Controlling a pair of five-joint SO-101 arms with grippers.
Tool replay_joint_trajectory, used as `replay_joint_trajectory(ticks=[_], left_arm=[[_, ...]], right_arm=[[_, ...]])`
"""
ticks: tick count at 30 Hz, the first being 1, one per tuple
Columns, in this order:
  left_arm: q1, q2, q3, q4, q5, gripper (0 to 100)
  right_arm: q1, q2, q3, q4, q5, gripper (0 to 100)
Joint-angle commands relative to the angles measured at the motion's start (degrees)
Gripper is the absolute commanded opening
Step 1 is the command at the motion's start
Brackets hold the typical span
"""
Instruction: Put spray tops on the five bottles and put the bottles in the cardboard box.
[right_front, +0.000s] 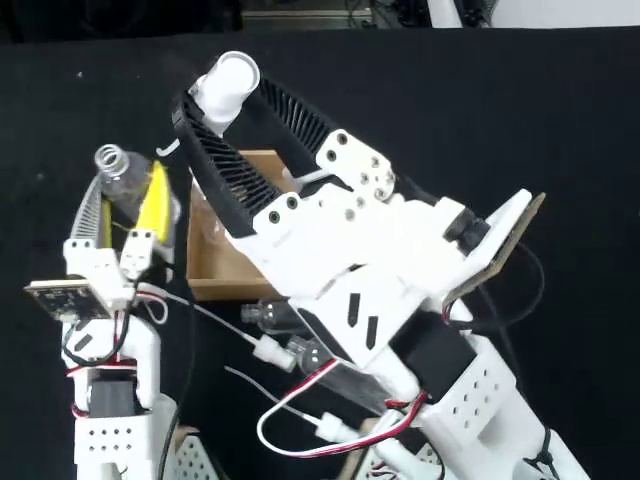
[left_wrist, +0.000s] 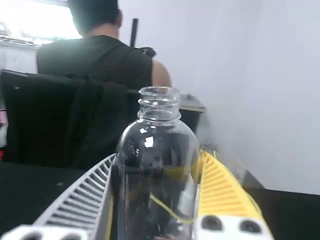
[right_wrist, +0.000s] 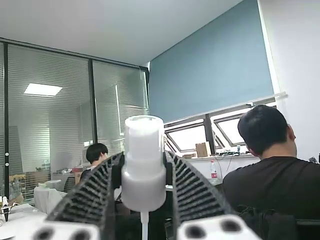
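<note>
The left gripper (right_front: 128, 185) sits at the left of the high view. Its grey and yellow fingers are pressed on the sides of a clear bottle (right_front: 120, 172), holding it straight up. The bottle's neck (left_wrist: 159, 102) is open and has no top on it.

The right gripper (right_front: 225, 95) is in the upper middle of the high view. Its black fingers are clamped on a white spray top (right_front: 228, 80). A thin tube (right_wrist: 144, 225) hangs down from the top.

The bottle looks empty, so I think it is very light. Its thin, shiny sides may dent or slip if squeezed hard. The fat middle is the best place to hold it, and that keeps the neck free.

The spray top looks small, hard and light. It is best held by its round collar. The tube looks bendy and could catch on the rim.

The cardboard box (right_front: 210, 285) is just right of the left gripper, partly under the right arm. More bottles (right_front: 268, 315) lie on the black tabletop (right_front: 500, 120) below it.
</note>
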Motion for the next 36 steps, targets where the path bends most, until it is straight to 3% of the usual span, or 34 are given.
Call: replay_joint_trajectory(ticks=[1, 7, 15, 36], left_arm=[[6.73, -0.70, 1.27, -0.62, 0.44, 3], [12.70, -0.70, 1.27, -0.62, 0.44, 3], [12.79, -0.70, 1.27, -0.62, 0.18, 3], [13.23, -0.44, 1.27, -0.62, 0.44, 3]], right_arm=[[-0.53, 0.57, -1.27, -1.05, -0.44, 1.1], [-0.79, 0.75, -1.71, 1.49, -0.53, 1.1], [0.26, 10.07, -13.93, 15.91, -0.44, 1.1], [5.71, 12.88, -15.60, 13.71, -0.09, 1.1]])
